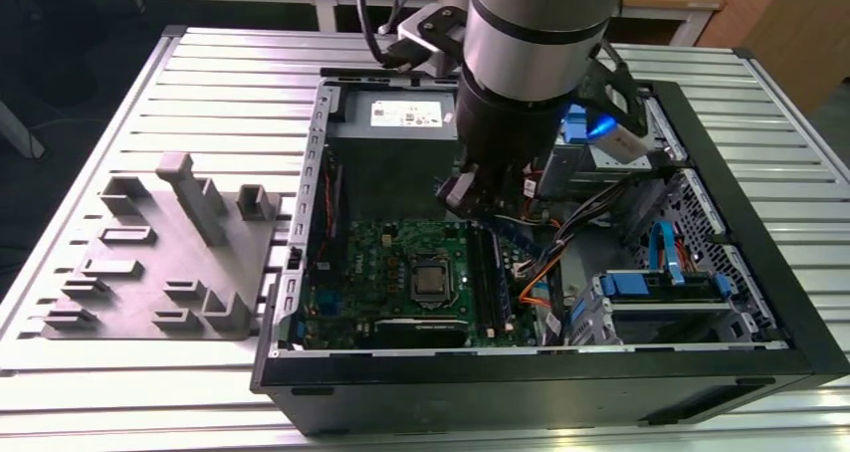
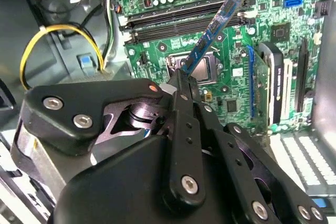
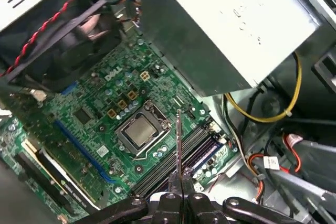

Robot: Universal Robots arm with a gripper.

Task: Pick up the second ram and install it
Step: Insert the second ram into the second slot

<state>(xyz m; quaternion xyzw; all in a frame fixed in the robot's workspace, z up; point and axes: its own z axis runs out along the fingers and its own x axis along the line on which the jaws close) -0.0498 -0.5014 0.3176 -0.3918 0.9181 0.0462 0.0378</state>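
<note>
Green circuit board is our landmark throughout: the motherboard (image 1: 398, 273) lies in the floor of the open computer case (image 1: 531, 392), which rests on the slatted metal surface (image 1: 199, 54). In the exterior view the arm (image 1: 531, 54) reaches down into the case, and the gripper (image 1: 468, 195) hangs above the motherboard's edge nearest the power supply (image 1: 392, 113). A grey tray (image 1: 159, 263) of upright blocks sits on the surface, well apart from the motherboard, outside the case wall.

In the second wrist view the gripper (image 2: 184, 77) is pinched on one end of the second ram (image 2: 215, 24), a blue stick that juts out from it over the motherboard (image 2: 273, 40), its far end near the black memory slots (image 2: 168, 22). We judge that the grip at one end leaves the rest of the stick free to meet a slot. A looped yellow cable (image 2: 42, 38) lies off the motherboard's side, clear of the stick.

In the first wrist view the second ram (image 3: 179, 140) shows edge-on as a thin line rising from the closed-down gripper (image 3: 181, 182), above the motherboard (image 3: 94, 108) between the processor socket (image 3: 139, 132) and the memory slots (image 3: 173, 163). It is held aloft, not seated. The power supply (image 3: 220, 24) overhangs beside the slots, and cables (image 3: 273, 163) crowd that corner, so room there looks tight.
</note>
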